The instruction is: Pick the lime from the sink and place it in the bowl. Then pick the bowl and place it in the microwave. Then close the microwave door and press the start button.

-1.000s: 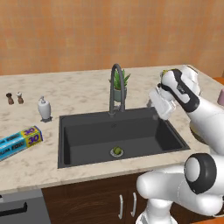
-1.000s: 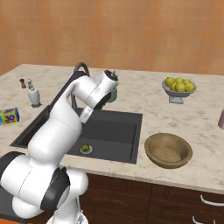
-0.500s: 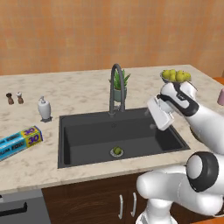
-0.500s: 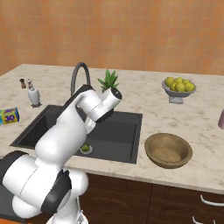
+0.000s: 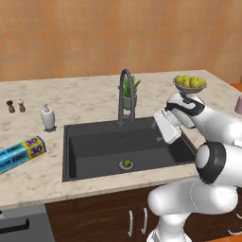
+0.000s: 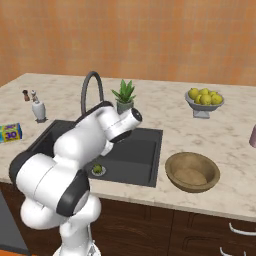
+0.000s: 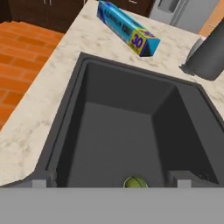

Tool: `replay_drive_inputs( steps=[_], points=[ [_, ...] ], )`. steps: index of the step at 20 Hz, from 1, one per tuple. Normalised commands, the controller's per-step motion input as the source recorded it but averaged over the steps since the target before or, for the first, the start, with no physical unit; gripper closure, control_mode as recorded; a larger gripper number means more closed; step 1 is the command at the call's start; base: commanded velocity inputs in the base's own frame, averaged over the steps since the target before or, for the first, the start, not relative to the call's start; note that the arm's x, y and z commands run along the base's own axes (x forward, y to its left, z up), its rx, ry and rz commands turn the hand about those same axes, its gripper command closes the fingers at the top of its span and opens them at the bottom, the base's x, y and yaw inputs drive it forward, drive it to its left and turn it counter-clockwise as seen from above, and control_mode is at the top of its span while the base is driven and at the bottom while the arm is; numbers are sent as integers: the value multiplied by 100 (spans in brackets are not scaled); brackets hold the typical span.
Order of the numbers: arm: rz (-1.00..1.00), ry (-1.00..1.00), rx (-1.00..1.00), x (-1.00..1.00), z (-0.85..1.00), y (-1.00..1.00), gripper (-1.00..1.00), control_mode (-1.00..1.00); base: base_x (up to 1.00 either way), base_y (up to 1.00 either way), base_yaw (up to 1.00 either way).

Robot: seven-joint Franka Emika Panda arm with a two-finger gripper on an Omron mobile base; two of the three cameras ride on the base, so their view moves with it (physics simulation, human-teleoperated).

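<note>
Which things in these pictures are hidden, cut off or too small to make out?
- Gripper: left base view shows it from the side, the fingertips small but in view; the hand view's bottom edge cuts off the hand behind them.
- Lime: hand view, lower half cut off at the bottom.
- Sink: right base view, the arm covers its left part.
- Salt and pepper shakers: left base view, too small for detail.
- Pink object: left base view, cut by the right edge.

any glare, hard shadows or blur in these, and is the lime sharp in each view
Left base view: flat even light, no glare, lime small but distinct. Right base view: the same, soft shading inside the bowl. Hand view: slightly soft, lime cut off at the bottom.
</note>
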Motion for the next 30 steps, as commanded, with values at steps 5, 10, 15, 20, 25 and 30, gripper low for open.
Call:
replay_drive_inputs(
  steps=[5,10,15,20,25,30],
  points=[
    [3,0,6,43,-40,0,-100,-100,0,0,0],
    [0,0,1,37,-34,0,-100,-100,0,0,0],
    [0,0,-1,14,-35,6,-100,-100,0,0,0],
    [0,1,-5,5,-41,22,-100,-100,0,0,0],
    [0,0,-1,31,-40,2,-100,-100,0,0,0],
    [0,0,0,23,-46,0,-100,-100,0,0,0]
  ],
)
